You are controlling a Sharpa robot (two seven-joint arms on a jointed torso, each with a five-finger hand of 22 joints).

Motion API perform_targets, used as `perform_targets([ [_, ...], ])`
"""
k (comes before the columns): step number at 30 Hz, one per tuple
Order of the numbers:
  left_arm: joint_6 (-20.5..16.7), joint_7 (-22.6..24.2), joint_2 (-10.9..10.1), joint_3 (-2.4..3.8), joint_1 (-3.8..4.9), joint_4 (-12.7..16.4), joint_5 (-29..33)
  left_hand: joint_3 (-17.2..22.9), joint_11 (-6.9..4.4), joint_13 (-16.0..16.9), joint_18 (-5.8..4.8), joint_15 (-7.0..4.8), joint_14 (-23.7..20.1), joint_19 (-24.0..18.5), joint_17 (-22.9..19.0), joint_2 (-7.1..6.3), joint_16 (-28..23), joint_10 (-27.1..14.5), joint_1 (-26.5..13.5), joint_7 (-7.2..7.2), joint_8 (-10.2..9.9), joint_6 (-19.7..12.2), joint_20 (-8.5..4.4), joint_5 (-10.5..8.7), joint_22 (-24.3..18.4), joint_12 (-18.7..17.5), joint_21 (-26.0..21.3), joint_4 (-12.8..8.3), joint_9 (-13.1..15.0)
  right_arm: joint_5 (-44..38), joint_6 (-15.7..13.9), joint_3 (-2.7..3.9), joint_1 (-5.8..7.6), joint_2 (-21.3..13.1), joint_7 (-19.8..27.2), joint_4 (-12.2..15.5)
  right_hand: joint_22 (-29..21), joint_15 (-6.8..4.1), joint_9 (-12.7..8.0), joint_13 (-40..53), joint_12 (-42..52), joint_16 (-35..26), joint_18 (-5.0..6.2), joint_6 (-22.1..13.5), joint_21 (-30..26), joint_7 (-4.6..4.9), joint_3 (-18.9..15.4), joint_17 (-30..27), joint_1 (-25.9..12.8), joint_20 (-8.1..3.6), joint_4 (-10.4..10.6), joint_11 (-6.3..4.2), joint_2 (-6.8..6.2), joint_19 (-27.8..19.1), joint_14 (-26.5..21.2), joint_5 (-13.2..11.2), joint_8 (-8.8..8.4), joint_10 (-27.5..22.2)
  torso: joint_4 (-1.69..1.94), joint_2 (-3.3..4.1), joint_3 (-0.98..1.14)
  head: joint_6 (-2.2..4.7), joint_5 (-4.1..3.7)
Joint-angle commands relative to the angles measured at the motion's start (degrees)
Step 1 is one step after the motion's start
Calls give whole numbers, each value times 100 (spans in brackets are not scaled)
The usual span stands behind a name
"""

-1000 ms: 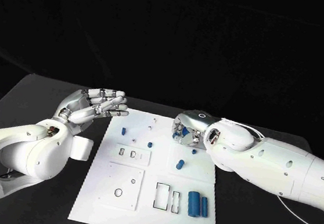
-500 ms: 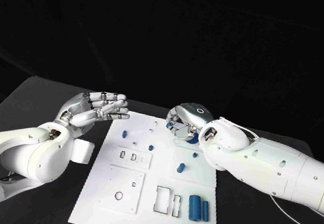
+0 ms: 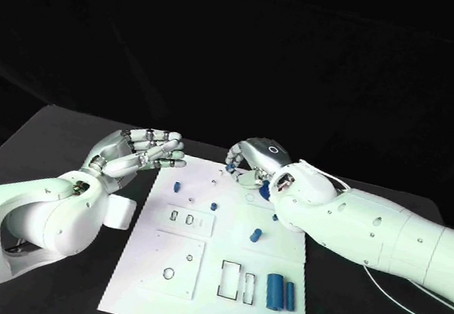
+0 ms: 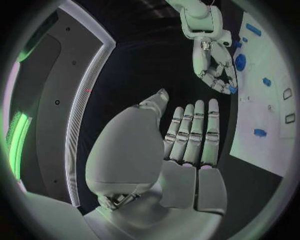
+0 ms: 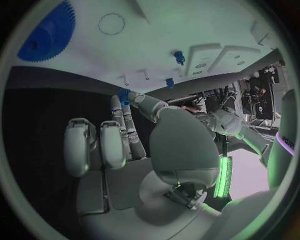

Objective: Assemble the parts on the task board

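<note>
The white task board (image 3: pixel 216 287) lies in the middle of the table. My right hand (image 3: pixel 252 165) hovers over the board's far edge and pinches a small blue part (image 5: pixel 124 95) between thumb and a fingertip; the same part (image 4: pixel 232 90) shows in the left wrist view. A blue gear (image 5: pixel 47 32) lies on the board below that hand. My left hand (image 3: pixel 140 152) is raised just off the board's far left corner, fingers loosely bent and close together, holding nothing. Small blue pegs (image 3: pixel 176 185) (image 3: pixel 213 204) stand on the far part of the board.
An oblong blue part (image 3: pixel 256 233) lies mid-board. Two blue cylinders (image 3: pixel 273 289) (image 3: pixel 289 293) lie side by side near the right edge, next to rectangular slots (image 3: pixel 228 279). Raised white plates (image 3: pixel 184 219) with cut-outs sit on the left half.
My right hand has moved away from me and to the left along the board's far edge, fingers turned downward. The left hand has barely shifted.
</note>
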Motion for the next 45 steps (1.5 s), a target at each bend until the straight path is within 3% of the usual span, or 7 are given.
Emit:
perform_targets([
  [1, 112, 26, 6, 6, 9, 30, 18, 3, 41, -9, 75, 33, 3, 32, 5, 8, -22, -10, -62, 157, -28, 28, 15, -1, -5, -22, -30, 20, -8, 81, 31, 1, -18, 73, 144, -86, 6, -32, 10, 7, 33, 34, -65, 17, 20, 13, 10, 3, 9, -16, 19, -20, -17, 41, 178, 6, 17, 56, -10, 13, -3, -8, 14],
  [16, 119, 4, -6, 8, 37, 74, 18, 8, 44, -9, 75, 34, 4, 34, 8, 11, -25, -15, -62, 160, -37, 23, 16, -1, -8, -34, -32, 17, -11, 94, 44, -3, -140, 295, 137, -381, -31, -27, 24, 3, 25, 32, -56, -15, 0, 17, 2, -20, -26, -15, 46, -15, -41, 11, 173, -23, 8, 43, 41, 57, -9, -19, 1],
  [33, 139, -24, -1, 8, 50, 72, 18, 8, 44, -9, 75, 34, 4, 34, 8, 11, -25, -15, -62, 160, -37, 23, 16, -1, -8, -34, -32, 17, -11, 36, -55, -3, -168, 434, 37, -541, -24, -24, 30, 0, 18, 42, -57, -33, 3, 21, 4, -6, -37, -13, 56, -11, -51, 11, 175, -27, 2, 29, 43, 65, -14, 9, 17],
  [45, 155, -43, 6, 8, 59, 71, 18, 12, 47, -9, 75, 37, 4, 34, 10, 11, -29, -22, -61, 162, -47, 16, 16, -2, -12, -47, -35, 12, -15, 52, 308, -5, -173, 523, -8, -650, -136, 19, 49, -36, -62, 5, -31, -181, -67, 72, -1, -123, -109, 16, 117, 43, -141, -84, 142, -157, -65, -124, 44, 76, -15, 8, 29],
])
